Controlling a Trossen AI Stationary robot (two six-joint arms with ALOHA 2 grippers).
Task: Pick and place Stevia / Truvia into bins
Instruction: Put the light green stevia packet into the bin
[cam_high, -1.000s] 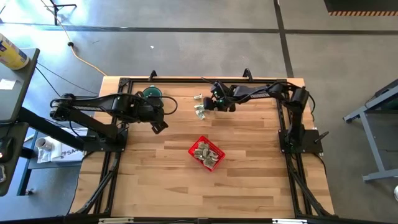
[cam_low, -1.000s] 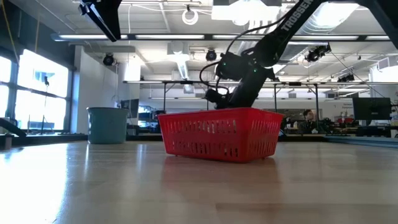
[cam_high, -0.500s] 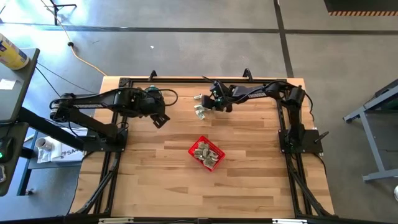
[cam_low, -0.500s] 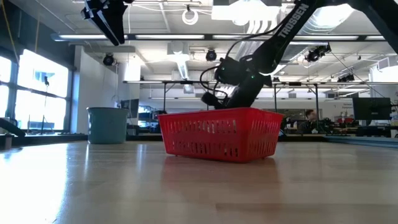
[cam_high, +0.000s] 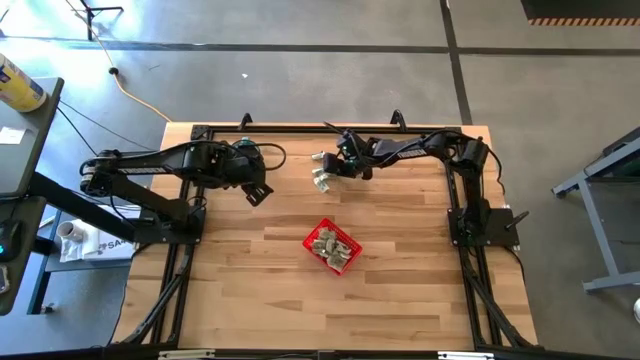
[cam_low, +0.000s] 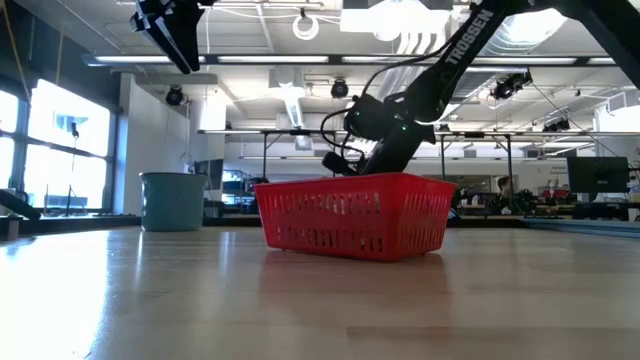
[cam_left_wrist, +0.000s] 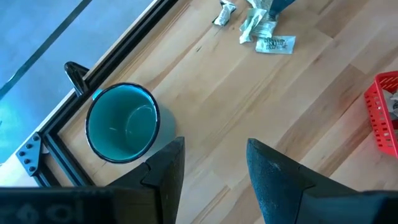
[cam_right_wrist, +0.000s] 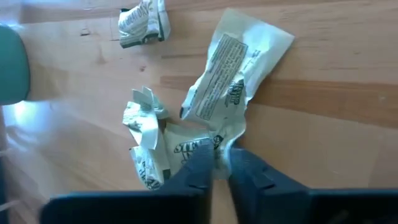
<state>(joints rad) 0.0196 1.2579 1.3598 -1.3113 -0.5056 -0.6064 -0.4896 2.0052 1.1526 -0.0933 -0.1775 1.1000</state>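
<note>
Only up close does the right gripper (cam_right_wrist: 217, 163) show pinching a sachet (cam_right_wrist: 233, 68); left gripper (cam_left_wrist: 214, 165) parted.

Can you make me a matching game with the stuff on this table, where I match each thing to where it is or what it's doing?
Things:
1. red basket
2. teal cup
3. right gripper
4. left gripper

States:
A. open, above bare wood beside the cup
B. shut on a sachet
C. empty, in the table's corner
D. sachets lying inside

Pairs: 1-D, 2-C, 3-B, 4-A
</note>
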